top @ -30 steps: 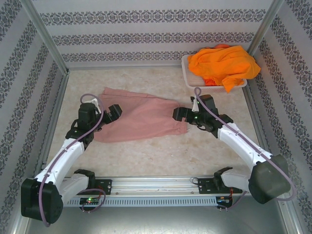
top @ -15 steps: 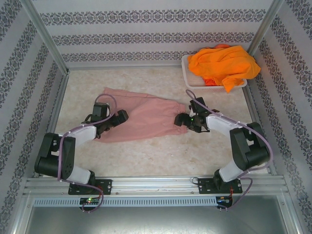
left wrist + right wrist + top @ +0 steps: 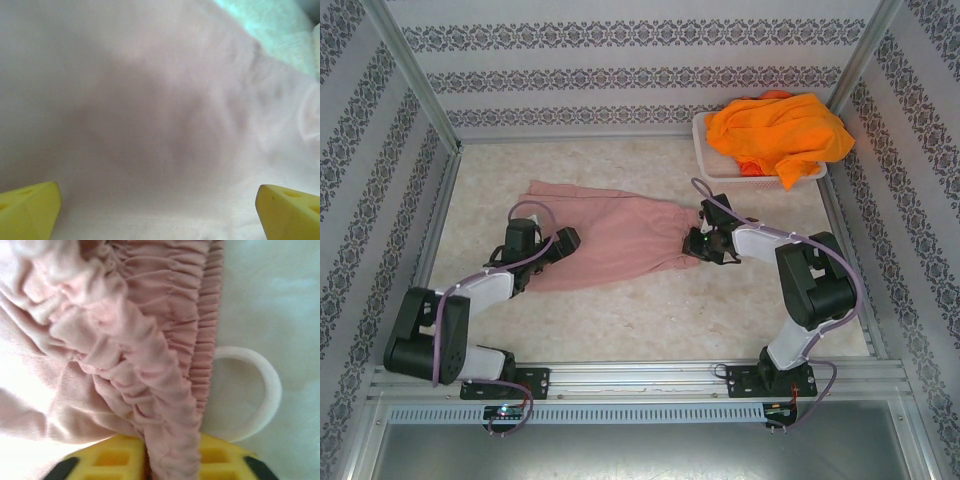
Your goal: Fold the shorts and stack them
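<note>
Since the earlier frames both arms have folded low over the beige mottled table (image 3: 650,310), and the right gripper (image 3: 698,243) has closed in.

Right arm: the elbow is bent back and the wrist reaches leftward. Its yellow fingers (image 3: 107,462) are pinched together on the gathered waistband of the dusty pink cloth shorts (image 3: 615,240), which lie spread mid-table between both grippers. A white cord loop (image 3: 272,390) lies beside that waistband.

Left arm: the forearm reaches rightward, with the left gripper (image 3: 563,240) over the shorts' left end, jaws wide apart above the cloth.

Bright orange cloth shorts (image 3: 775,135) are heaped on the white plastic mesh basket (image 3: 715,165) in the far right corner.
</note>
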Robot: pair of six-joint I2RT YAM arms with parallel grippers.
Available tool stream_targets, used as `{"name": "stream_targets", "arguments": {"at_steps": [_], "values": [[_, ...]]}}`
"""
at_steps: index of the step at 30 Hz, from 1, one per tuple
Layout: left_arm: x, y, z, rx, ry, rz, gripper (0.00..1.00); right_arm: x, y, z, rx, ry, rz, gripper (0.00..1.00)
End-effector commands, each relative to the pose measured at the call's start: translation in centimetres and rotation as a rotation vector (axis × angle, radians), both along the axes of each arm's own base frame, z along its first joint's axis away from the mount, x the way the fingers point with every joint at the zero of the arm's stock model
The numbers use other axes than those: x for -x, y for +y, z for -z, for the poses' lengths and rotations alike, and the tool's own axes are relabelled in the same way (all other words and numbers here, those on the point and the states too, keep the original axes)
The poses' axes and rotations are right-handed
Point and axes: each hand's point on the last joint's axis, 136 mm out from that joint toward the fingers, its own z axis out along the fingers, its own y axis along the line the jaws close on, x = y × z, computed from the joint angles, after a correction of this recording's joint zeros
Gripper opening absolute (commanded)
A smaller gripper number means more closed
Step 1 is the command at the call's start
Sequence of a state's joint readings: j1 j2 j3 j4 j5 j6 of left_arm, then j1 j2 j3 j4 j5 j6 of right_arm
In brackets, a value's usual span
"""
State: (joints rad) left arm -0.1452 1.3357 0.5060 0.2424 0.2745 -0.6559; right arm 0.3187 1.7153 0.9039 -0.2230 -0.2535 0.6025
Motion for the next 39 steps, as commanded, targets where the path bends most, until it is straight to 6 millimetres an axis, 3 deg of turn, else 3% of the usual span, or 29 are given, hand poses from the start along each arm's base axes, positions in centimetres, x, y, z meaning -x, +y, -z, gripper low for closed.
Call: {"name": "stream_targets", "arguments": {"at_steps": [1,2,9,18,25,28,31,36,39], "values": [[0.2,0.2,-2.4,-0.009,-0.047,-0.016,1.00,1.7,-2.3,1.4,0.115,0.069,0.022,0.05],[0.3,0.3,-3.0,-0.010,-0.060,-0.020,1.00,1.7,-2.7,0.9,0.128,0.061,0.024,0.00],[1.2,1.2,-6.2,-0.055,-0.122,-0.038,1.00,2.4,-6.9,-4.4,0.310,0.004,-0.029,0.00],[1.8,1.6,-7.2,-0.066,-0.149,-0.047,1.00,3.0,-11.7,-13.0,0.533,-0.077,-0.097,0.00],[2.0,1.5,-7.4,-0.060,-0.152,-0.042,1.00,1.7,-12.9,-18.6,0.721,-0.123,-0.170,0.00],[2.1,1.5,-7.3,-0.061,-0.151,-0.041,1.00,1.0,-12.5,-20.8,0.810,-0.142,-0.202,0.00],[2.2,1.5,-7.2,-0.060,-0.147,-0.044,1.00,0.4,-10.4,-22.6,0.878,-0.167,-0.248,0.00],[2.3,1.6,-6.9,-0.056,-0.142,-0.046,1.00,-0.4,-6.4,-23.6,0.950,-0.163,-0.293,0.00],[2.4,1.6,-6.7,-0.058,-0.140,-0.050,1.00,-0.8,-3.4,-23.1,0.950,-0.144,-0.312,0.00]]}}
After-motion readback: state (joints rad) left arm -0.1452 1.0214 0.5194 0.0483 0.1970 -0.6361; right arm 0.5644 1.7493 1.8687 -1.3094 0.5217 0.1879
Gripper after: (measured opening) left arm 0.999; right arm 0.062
